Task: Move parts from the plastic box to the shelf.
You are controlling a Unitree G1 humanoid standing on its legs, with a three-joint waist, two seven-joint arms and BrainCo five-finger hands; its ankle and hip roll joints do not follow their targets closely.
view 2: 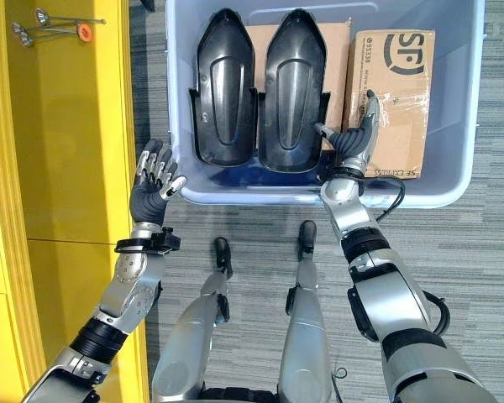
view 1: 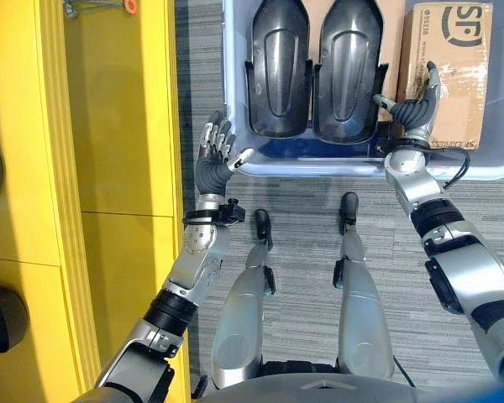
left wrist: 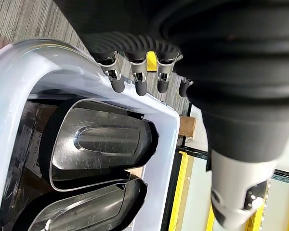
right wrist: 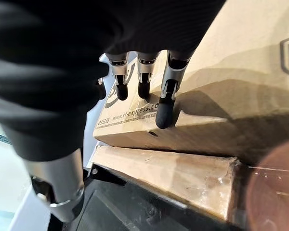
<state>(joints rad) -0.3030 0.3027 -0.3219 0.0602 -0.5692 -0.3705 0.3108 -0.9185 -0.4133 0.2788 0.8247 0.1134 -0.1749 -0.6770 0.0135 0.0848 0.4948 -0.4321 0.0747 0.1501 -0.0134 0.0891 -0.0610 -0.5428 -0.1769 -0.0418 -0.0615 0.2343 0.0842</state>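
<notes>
I see a pale blue-grey plastic box standing on grey carpet, directly ahead of the robot. Inside it lie two black moulded plastic parts, shaped like shells, side by side and touching. A flat brown cardboard piece lies beneath them, and a brown cardboard carton sits just beside them on the robot's right, also inside the box.

A yellow shelf runs along the robot's left. On its far end rest thin metal rods with an orange disc.

I read the left hand as spread, fingers relaxed, holding nothing. It is raised between the shelf and the box, beside the box's near left corner. In the left wrist view its fingertips sit over the box rim.

I read the right hand as spread, fingers straight. It reaches over the near rim into the box. In the right wrist view its fingertips lie against the carton's edge, without gripping it.
</notes>
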